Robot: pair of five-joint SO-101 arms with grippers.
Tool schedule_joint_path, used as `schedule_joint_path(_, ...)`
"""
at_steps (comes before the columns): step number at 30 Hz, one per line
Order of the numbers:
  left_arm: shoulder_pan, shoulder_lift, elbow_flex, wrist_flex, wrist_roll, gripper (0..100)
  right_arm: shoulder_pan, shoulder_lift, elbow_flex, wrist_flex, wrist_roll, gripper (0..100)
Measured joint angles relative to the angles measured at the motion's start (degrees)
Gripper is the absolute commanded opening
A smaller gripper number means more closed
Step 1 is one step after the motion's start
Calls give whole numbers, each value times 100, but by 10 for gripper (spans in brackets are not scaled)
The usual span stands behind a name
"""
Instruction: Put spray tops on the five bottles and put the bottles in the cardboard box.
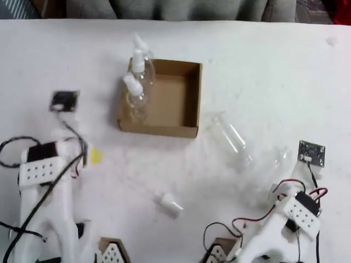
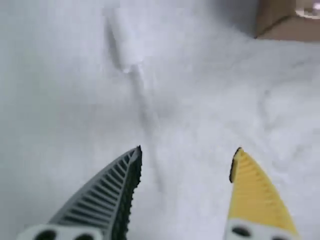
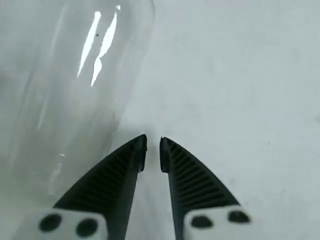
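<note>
White counter (image 1: pixel 263 66), capping stage: clenched empty right pincer (image 3: pixel 152 150) beside a clear capless bottle (image 3: pixel 75 90), left pincer (image 2: pixel 188 150) released, white spray top (image 1: pixel 169 201) probably next.

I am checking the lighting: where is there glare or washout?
Right wrist view: white glare streaks on the clear bottle beside the right gripper. High view: the bright white table nearly swallows the lying bottle.

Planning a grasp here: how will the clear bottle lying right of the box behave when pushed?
The bottle lies on its round side, so a push would probably roll it. It looks empty and see-through, so it is likely light and easily shifted. Its glossy wall may slip in a grip.
</note>
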Motion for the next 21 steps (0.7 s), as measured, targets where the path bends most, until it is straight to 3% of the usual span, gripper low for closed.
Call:
schedule_joint_path(8, 1407, 0, -993, 1442, -2470, 260, 0, 659, -290, -114, -62, 21)
schedule_joint_path(16, 3341, 0, -782, 2690, -5187, 260, 0, 686, -290, -114, -62, 21)
schedule_joint_path(21, 4923, 0, -677, 2778, -5222, 260, 0, 686, -290, -114, -62, 21)
